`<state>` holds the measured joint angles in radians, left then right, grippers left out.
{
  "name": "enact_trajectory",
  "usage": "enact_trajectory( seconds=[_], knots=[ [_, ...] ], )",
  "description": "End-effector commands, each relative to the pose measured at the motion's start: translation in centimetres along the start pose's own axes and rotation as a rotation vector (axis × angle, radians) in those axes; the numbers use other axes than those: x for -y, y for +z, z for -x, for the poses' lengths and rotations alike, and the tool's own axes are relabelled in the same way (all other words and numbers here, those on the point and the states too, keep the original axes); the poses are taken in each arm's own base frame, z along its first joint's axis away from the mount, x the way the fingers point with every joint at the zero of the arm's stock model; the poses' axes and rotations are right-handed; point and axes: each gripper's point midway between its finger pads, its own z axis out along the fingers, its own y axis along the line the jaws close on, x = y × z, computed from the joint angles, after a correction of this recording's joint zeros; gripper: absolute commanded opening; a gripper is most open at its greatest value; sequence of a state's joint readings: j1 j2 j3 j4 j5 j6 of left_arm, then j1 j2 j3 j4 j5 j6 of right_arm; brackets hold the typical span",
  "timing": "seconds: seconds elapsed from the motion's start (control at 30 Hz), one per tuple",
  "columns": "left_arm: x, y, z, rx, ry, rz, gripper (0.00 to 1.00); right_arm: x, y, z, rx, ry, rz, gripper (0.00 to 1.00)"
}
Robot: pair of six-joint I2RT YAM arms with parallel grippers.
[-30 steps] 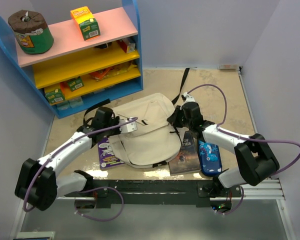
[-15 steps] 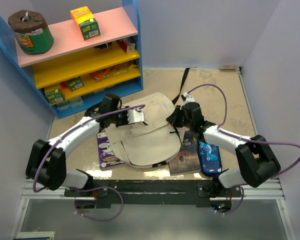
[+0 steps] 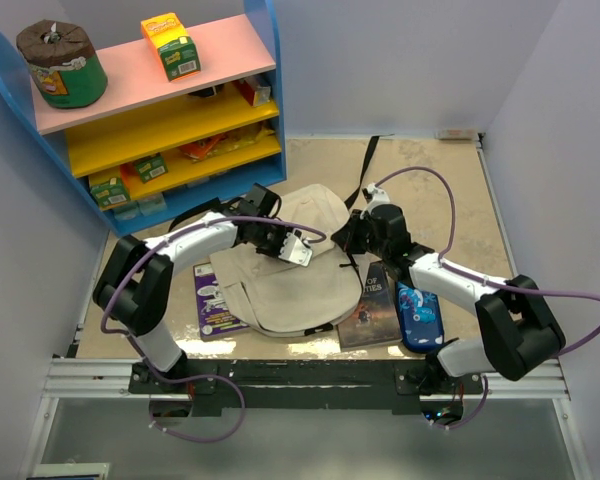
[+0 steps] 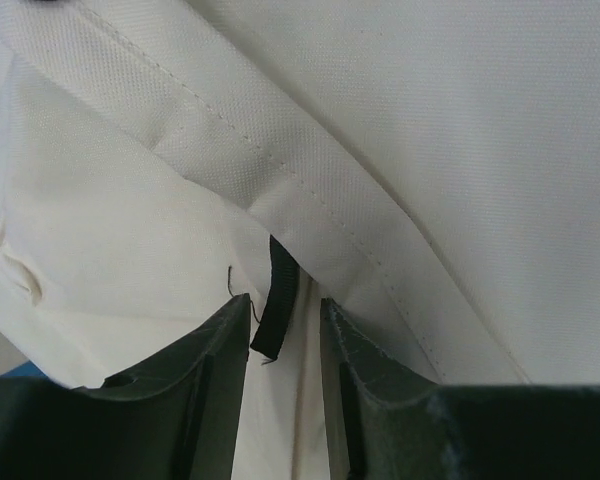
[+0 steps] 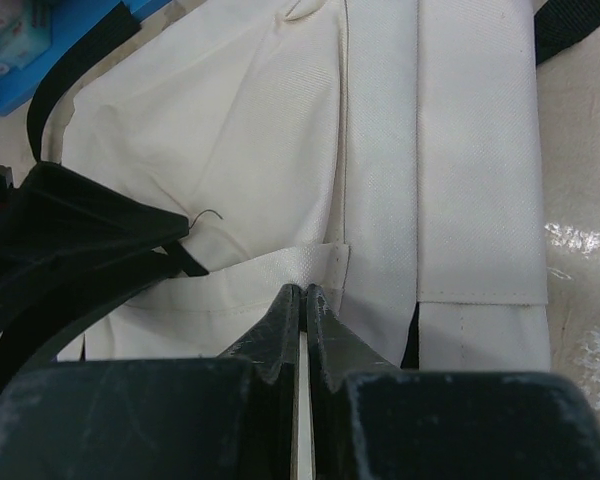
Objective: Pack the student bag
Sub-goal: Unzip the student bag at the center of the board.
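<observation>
- Top external view: the student bag (image 3: 300, 290), a floppy cream backpack with black straps, lies flat on the table (image 3: 430, 190) between the two arms.
- Both arms reach inward over it. The left gripper (image 3: 302, 250) sits over the bag's upper middle; the right gripper (image 3: 348, 240) sits at its upper right edge. The two are near each other.
- A purple book (image 3: 212, 305) shows partly from under the bag's left side. A dark book (image 3: 372, 305) lies just beside its right side, with a blue pencil case (image 3: 418, 315) further right.
- A blue shelf unit (image 3: 180, 130) with pink and yellow boards stands at the far left.
- Left wrist view: the left gripper's fingers (image 4: 220, 360) stand apart with a clear gap. A small black tab (image 4: 277, 290) hangs from a stitched seam into that gap, and neither finger visibly clamps it. Cream fabric fills the picture.
- Right wrist view: the right gripper's fingers (image 5: 280, 320) are pressed together, leaving only a thin slit. Their tips meet a cream fabric band (image 5: 270, 275) on the bag. Whether fabric is pinched between them cannot be told.
- A black strap (image 5: 80, 60) runs along the bag's upper left.
</observation>
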<state>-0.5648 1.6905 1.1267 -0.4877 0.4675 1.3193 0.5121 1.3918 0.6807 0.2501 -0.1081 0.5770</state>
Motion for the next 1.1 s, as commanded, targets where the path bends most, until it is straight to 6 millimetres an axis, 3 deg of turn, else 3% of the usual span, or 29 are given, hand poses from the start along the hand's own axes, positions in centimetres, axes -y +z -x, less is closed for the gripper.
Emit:
enact_trajectory(
  seconds=[0.0,0.23,0.33,0.43,0.53,0.8,0.93,1.07],
  knots=[
    [-1.1,0.0,1.1,0.034,0.093,-0.008,0.38,-2.8,-0.3,1.8,0.042,-0.024,0.104,0.0],
    [-2.1,1.0,1.4,0.051,0.093,-0.011,0.37,-4.3,-1.1,1.8,0.041,-0.036,0.145,0.0],
    [-1.1,1.6,1.3,0.039,0.101,-0.058,0.37,-4.4,-1.4,2.0,0.045,-0.038,0.147,0.0],
    [-0.6,1.9,1.0,0.027,0.115,-0.081,0.25,-4.5,-1.5,2.2,0.05,-0.041,0.145,0.0],
    [-0.7,1.7,0.9,0.018,0.109,-0.068,0.0,-4.4,-1.5,2.1,0.045,-0.045,0.139,0.0],
    [-0.1,-1.1,0.5,-0.03,0.062,-0.028,0.0,-3.2,-0.9,1.4,0.027,-0.051,0.095,0.0],
    [1.3,-2.5,-1.4,-0.098,0.036,-0.017,0.0,-1.8,-0.4,1.7,0.033,-0.046,0.046,0.0],
    [4.1,-4.3,-3.8,-0.166,-0.01,-0.021,0.0,-0.6,-0.4,2.5,0.05,-0.038,0.015,0.0]
  ],
)
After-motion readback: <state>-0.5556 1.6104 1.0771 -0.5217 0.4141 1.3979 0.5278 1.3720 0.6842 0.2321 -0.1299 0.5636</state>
